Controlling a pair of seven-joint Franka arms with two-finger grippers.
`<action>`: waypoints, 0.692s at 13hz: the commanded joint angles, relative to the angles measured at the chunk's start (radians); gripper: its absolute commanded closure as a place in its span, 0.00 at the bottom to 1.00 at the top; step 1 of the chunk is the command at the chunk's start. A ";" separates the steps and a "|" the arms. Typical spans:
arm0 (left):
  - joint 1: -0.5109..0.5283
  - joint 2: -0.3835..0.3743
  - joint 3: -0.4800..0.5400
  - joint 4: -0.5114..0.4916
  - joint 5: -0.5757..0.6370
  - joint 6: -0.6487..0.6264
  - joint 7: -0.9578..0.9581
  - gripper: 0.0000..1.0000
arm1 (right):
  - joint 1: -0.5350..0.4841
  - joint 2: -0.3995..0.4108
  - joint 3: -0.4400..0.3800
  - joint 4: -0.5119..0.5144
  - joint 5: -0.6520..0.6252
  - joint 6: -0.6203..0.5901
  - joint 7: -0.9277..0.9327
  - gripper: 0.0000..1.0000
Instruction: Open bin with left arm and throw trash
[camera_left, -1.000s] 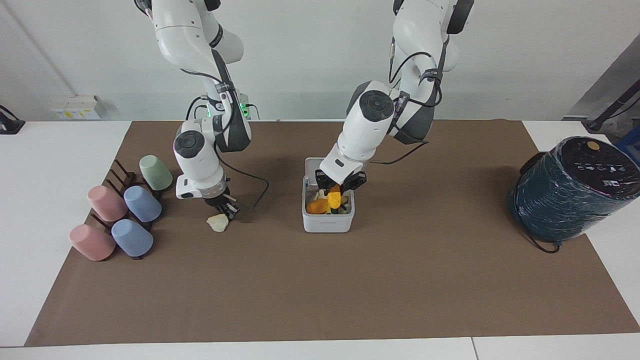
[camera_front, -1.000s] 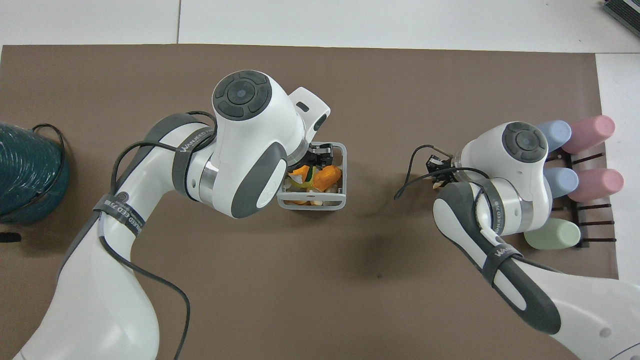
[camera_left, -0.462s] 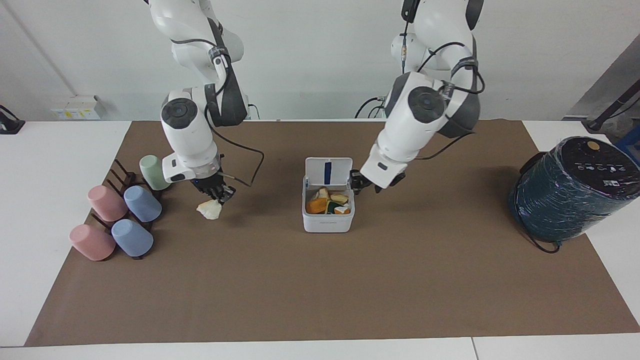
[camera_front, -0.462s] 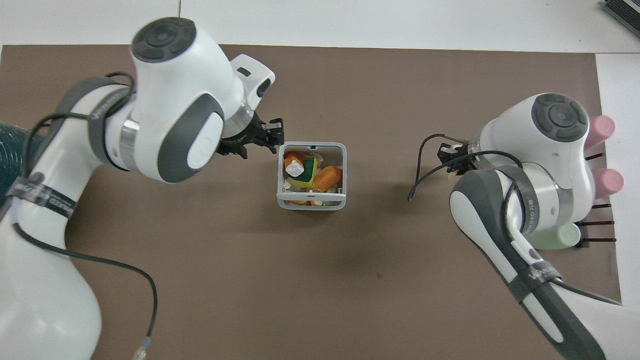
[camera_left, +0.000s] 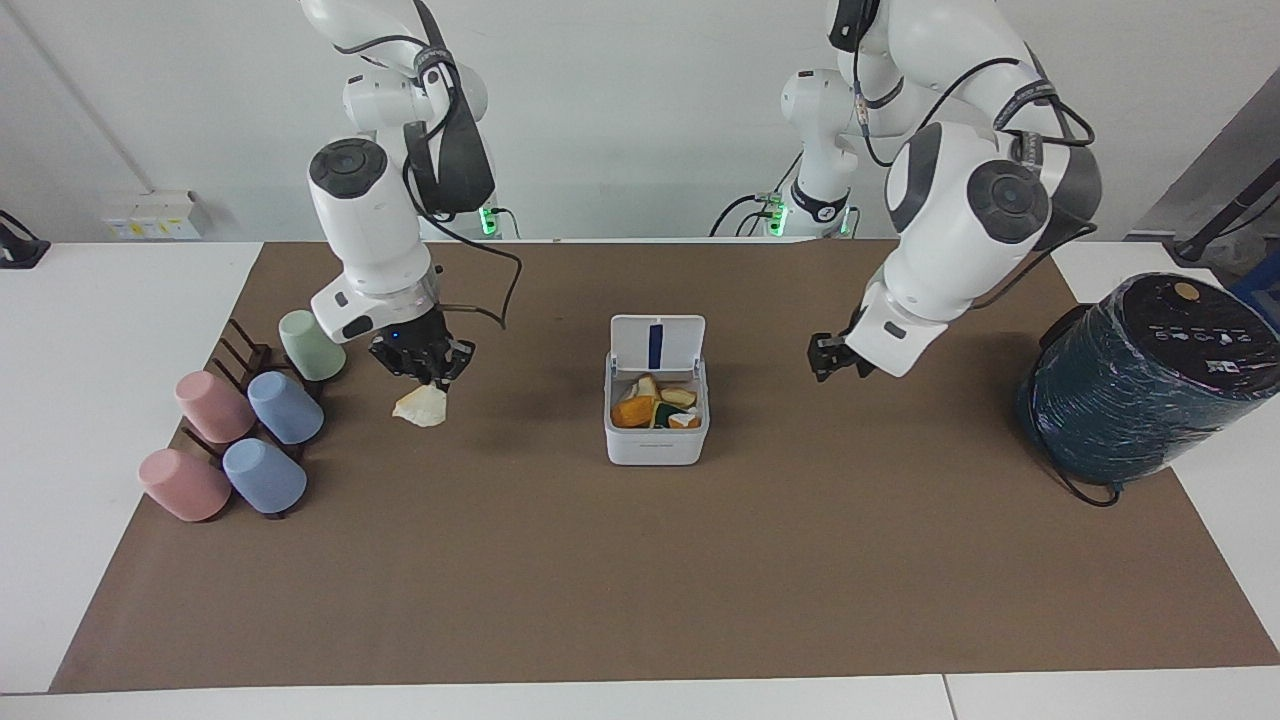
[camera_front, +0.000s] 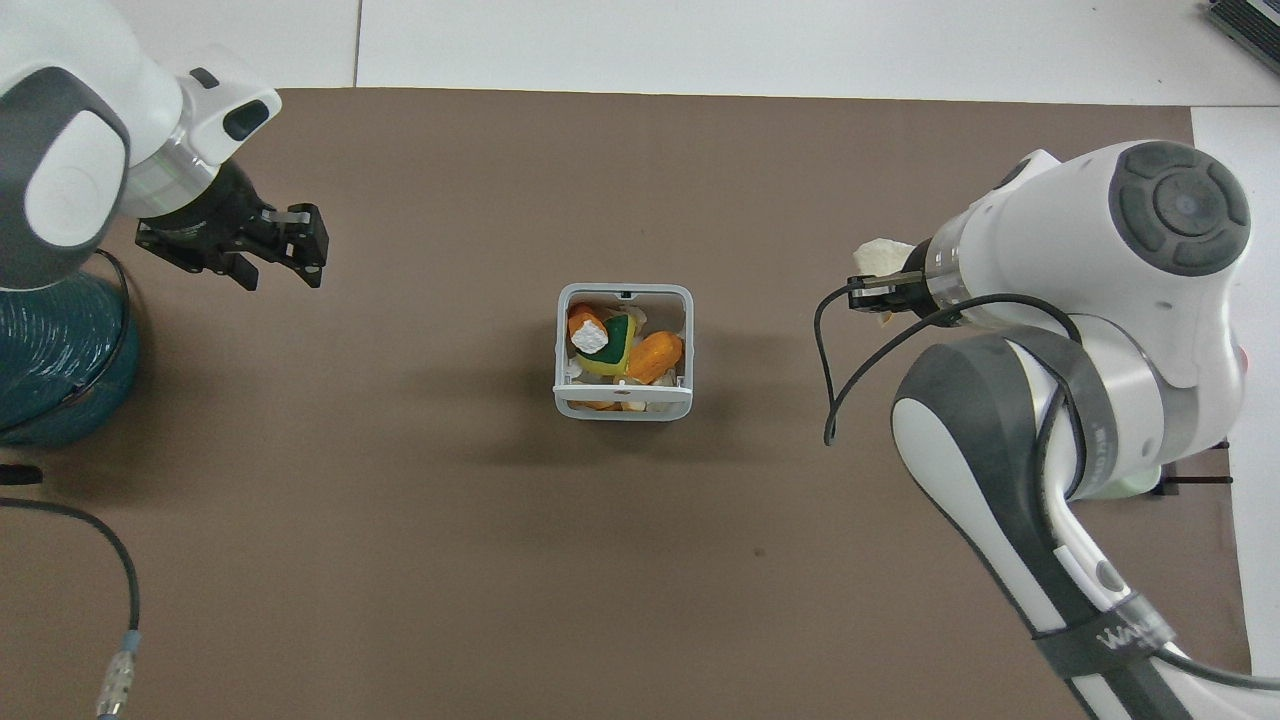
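Note:
The white bin (camera_left: 655, 445) (camera_front: 624, 408) stands mid-mat with its lid (camera_left: 657, 343) tipped up toward the robots, blue strip showing. Inside it lie orange and yellow pieces of trash (camera_left: 636, 411) (camera_front: 655, 355). My left gripper (camera_left: 828, 358) (camera_front: 285, 245) hangs open and empty over bare mat, between the bin and the teal cylinder. My right gripper (camera_left: 428, 375) (camera_front: 872, 292) is shut on a cream-white scrap (camera_left: 421, 407) (camera_front: 880, 255), which hangs high over the mat beside the cups.
Several pastel cups (camera_left: 240, 430) lie on a dark rack at the right arm's end of the table. A big dark teal cylinder (camera_left: 1140, 380) (camera_front: 50, 370) with a cable stands at the left arm's end. A brown mat (camera_left: 640, 570) covers the table.
My left gripper has pulled out of the bin and swung away toward the teal cylinder, leaving the lid up. My right gripper has risen well up with the cream scrap.

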 joint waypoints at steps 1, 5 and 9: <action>0.045 -0.040 -0.010 0.002 0.045 -0.056 0.108 0.40 | -0.001 0.114 0.037 0.158 0.115 -0.020 -0.039 1.00; 0.087 -0.088 -0.010 -0.006 0.078 -0.061 0.180 0.39 | 0.124 0.211 0.042 0.208 0.125 0.093 0.039 1.00; 0.105 -0.141 0.019 -0.035 0.076 -0.090 0.196 0.39 | 0.215 0.249 0.042 0.199 0.135 0.137 0.107 1.00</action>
